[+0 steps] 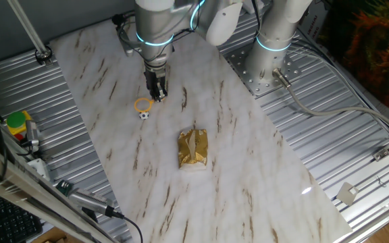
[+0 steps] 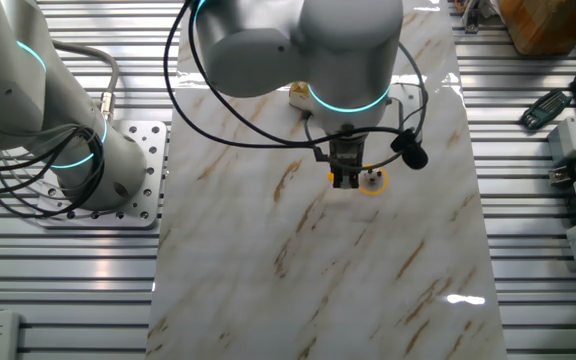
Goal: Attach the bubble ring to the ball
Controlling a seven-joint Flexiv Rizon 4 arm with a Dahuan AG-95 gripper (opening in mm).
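Observation:
My gripper (image 1: 158, 95) points down at the marble tabletop (image 1: 248, 169), fingers close together. It seems shut on the short handle of the orange-yellow bubble ring (image 1: 143, 104), whose hoop sticks out to its left. The tiny black-and-white ball (image 1: 144, 115) lies on the table just in front of the hoop. In the other fixed view the gripper (image 2: 345, 181) has the ring (image 2: 372, 188) at its right, and the ball (image 2: 372, 179) shows inside the hoop's outline. I cannot tell whether the hoop touches the ball or hangs above it.
A gold foil packet (image 1: 193, 148) lies on the table toward the near side of the ball. The arm's base (image 1: 275, 40) stands on a metal plate at the right. Tools and a yellow-green object (image 1: 17, 121) sit off the left edge.

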